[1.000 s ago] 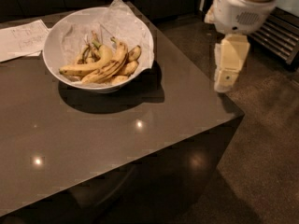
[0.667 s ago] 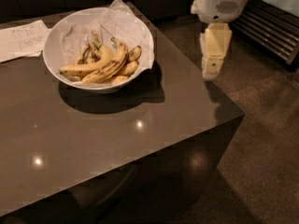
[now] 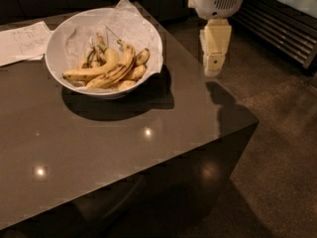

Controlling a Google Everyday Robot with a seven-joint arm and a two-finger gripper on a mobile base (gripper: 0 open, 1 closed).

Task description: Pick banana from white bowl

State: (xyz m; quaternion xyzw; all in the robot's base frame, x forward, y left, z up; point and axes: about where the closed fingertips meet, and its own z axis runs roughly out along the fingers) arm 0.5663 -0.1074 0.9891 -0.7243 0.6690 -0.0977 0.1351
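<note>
The white bowl (image 3: pixel 58 47) stands on the back left of a dark glossy table (image 3: pixel 148 148). It holds several bananas on crumpled white paper. The long curved banana (image 3: pixel 120 67) with brown-black streaks lies across the middle, its dark stem pointing up and back. A cleaner yellow banana (image 3: pixel 86 73) lies to its left, and short stubby ones lie on the right. My gripper (image 3: pixel 213 69) hangs from a white wrist and points down above the table's right edge. It is well to the right of the bowl and holds nothing.
A flat white paper sheet with handwriting (image 3: pixel 20 42) lies at the table's back left. The table's front right corner (image 3: pixel 256 123) drops to a dark floor. A slatted metal grille (image 3: pixel 285 31) runs along the back right.
My gripper has moved left from beyond the table's right side to above its right edge, closer to the bowl. The bowl and bananas have not moved.
</note>
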